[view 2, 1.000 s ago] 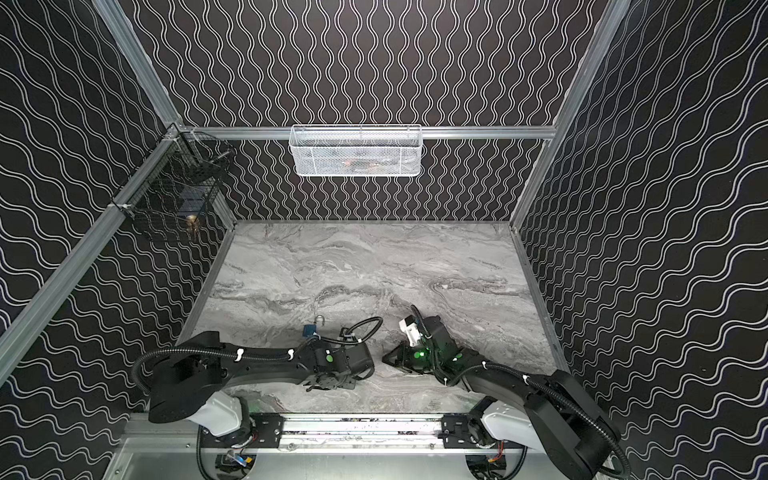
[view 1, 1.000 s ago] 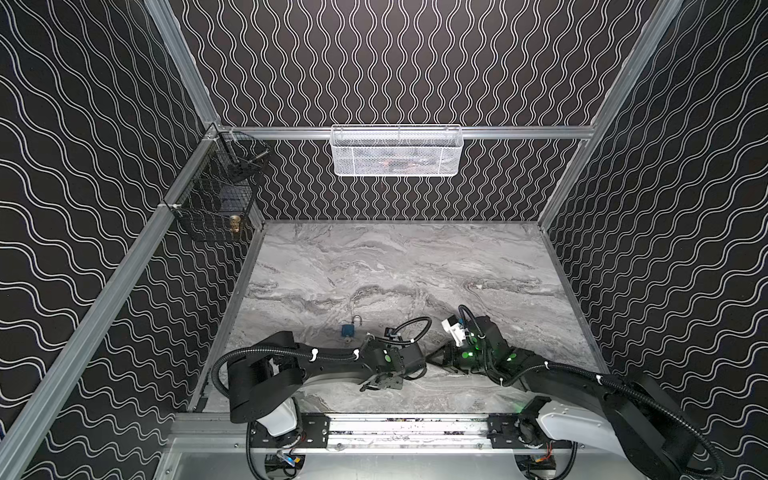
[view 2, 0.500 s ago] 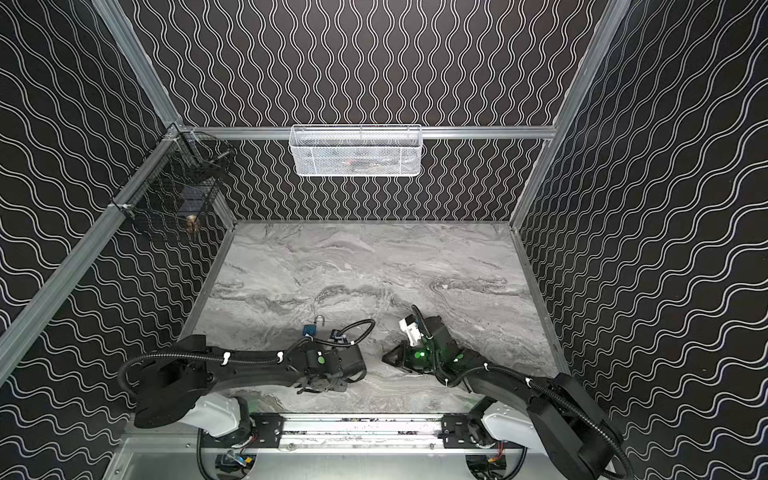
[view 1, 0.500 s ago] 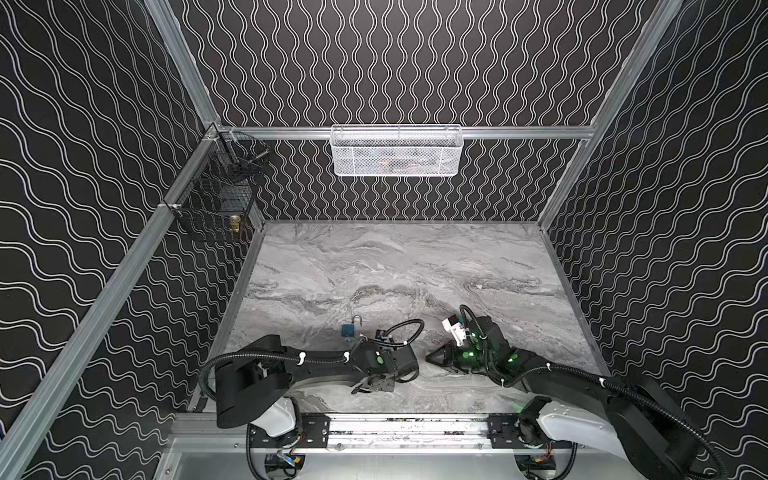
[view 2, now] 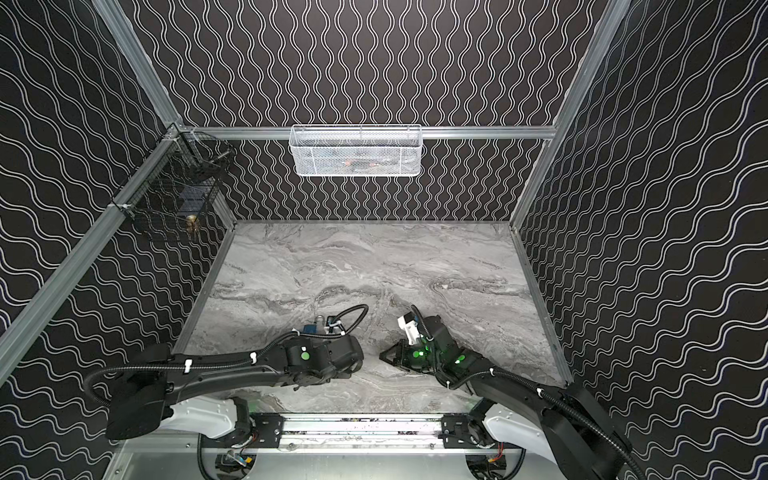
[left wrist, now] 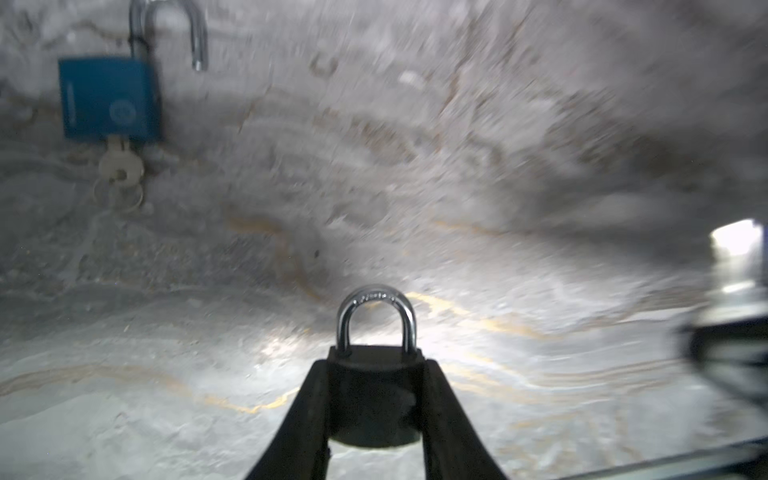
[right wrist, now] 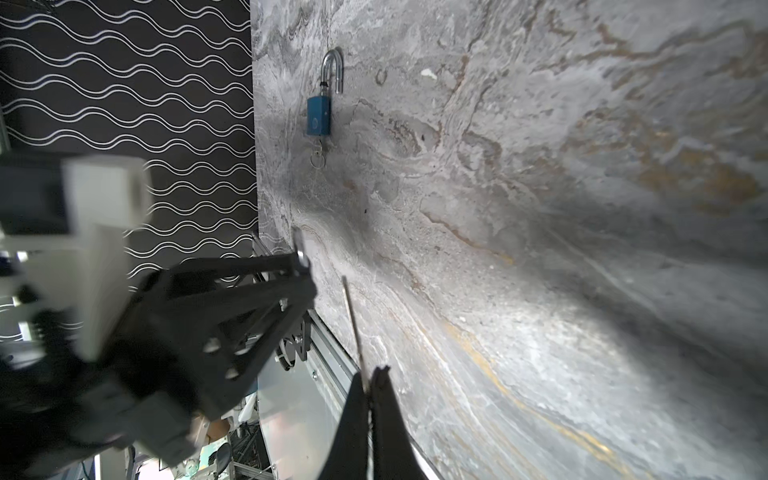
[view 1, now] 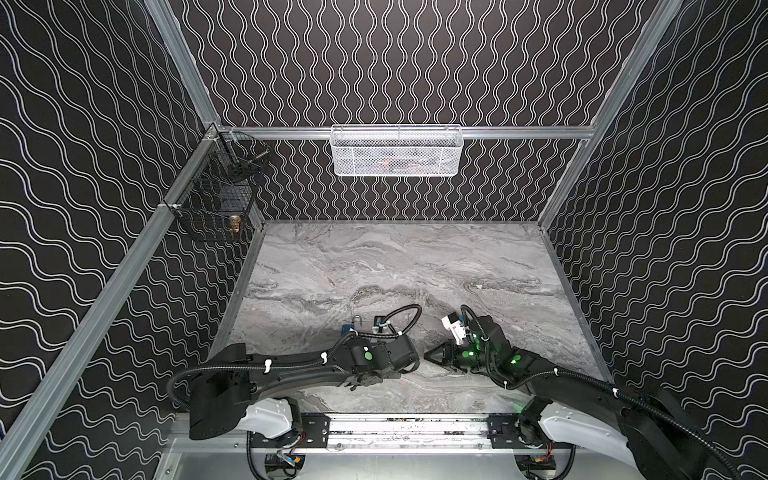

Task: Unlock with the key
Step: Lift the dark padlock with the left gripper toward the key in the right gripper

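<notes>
The black padlock [left wrist: 374, 395] is clamped by its body between the fingers of the left gripper [left wrist: 376, 366], with its shackle closed and pointing away from the wrist. The key [right wrist: 353, 320], seen edge-on as a thin metal strip, is pinched in the closed right gripper [right wrist: 371, 372] and projects beyond its fingertips. The two grippers face each other tip to tip, near but apart.

A blue padlock [left wrist: 110, 97] lies on the marble tabletop [left wrist: 498, 166] ahead of the left gripper, well to one side of the gap between the grippers. Its shackle is sprung open and a second key [left wrist: 120, 164] is seated in its base.

In both top views the black padlock is hidden beneath the left wrist, and the blue padlock [view 1: 346, 329] is only partly shown. A white basket [view 1: 397, 151] and a black wire basket [view 1: 216, 195] are mounted far beyond both grippers.
</notes>
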{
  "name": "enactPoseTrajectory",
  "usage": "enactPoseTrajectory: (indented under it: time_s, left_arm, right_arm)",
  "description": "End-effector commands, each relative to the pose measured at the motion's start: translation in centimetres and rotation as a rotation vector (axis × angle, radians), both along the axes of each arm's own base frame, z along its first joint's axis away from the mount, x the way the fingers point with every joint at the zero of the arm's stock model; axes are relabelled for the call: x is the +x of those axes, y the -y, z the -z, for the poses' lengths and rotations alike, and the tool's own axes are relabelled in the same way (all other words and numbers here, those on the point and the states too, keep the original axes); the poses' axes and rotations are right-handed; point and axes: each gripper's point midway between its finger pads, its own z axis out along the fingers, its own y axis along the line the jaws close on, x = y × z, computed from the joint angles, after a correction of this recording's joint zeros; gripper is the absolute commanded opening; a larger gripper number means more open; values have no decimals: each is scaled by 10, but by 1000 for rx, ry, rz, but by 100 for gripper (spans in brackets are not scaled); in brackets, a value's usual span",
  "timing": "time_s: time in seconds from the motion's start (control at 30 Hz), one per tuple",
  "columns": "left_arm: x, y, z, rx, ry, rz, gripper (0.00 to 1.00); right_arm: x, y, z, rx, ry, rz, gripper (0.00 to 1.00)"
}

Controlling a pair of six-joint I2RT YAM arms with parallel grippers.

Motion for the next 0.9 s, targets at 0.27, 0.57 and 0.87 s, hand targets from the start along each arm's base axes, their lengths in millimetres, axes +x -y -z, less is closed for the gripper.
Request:
enactPoseTrajectory:
  time_s: [0.27, 0.57, 0.87]
  left_arm:
    - [43, 17, -63, -209, 165, -129, 14]
    - [54, 25, -77, -218, 199, -126, 11]
    - [60, 26, -82, -203, 204, -117, 10]
  right_arm:
    - [2, -27, -14, 32, 26, 129, 0]
    - [4, -60, -32, 100, 61, 127, 0]
    - [8, -77, -46, 158, 111, 95, 0]
